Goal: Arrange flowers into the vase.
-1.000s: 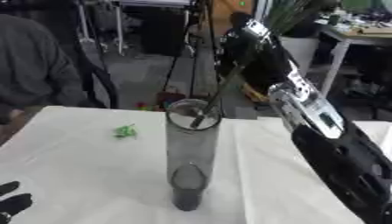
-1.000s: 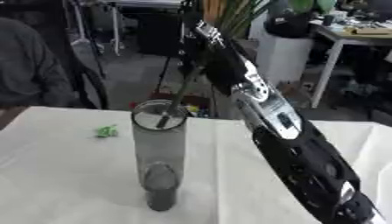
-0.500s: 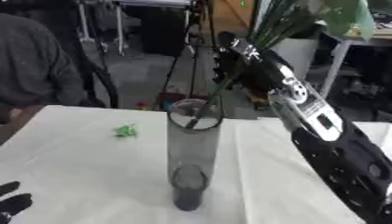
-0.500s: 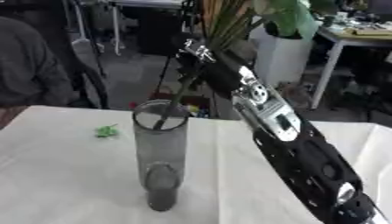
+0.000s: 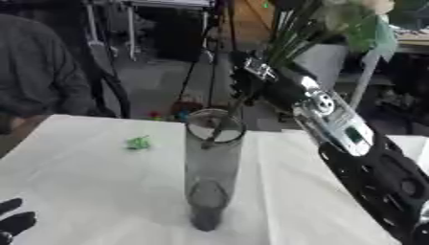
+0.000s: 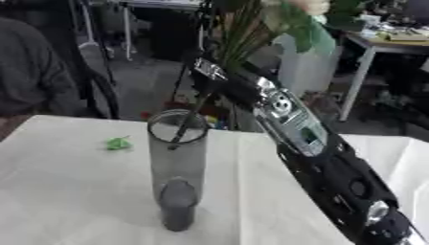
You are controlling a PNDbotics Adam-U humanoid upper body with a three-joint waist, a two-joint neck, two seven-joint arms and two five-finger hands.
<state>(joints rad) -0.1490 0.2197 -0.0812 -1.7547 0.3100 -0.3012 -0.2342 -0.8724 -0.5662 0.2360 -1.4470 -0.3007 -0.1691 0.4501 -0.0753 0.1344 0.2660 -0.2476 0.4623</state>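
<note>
right arm comes in from the lower right, stretched out long over the table, and the right hand (image 5: 251, 81) sits above and just behind the vase's mouth, closed around a bunch of flowers (image 5: 314, 28). stems (image 5: 228, 117) angle down out of the hand, and their lower ends are dipping through the rim into the top of the vase (image 5: 209, 172). the bunch fans up and to the right from the hand: thin dark green leaves, broad paler leaves, one pale bloom (image 5: 373, 5) right at the top edge (blurred, so no telling what kind). the vase is a tall smoky-grey glass cylinder, upright, standing toward the near middle of the table (image 5: 92, 191), which is covered in a white cloth. only the stem tips are inside, up near the rim; the rest of the tube looks clear down to its dark base. a small green scrap (image 5: 138, 142) lies on the cloth toward the far left corner, well apart from the vase. left hand (image 5: 13, 221) shows at the table's near left corner, dark fingers relaxed and holding nothing.
</note>
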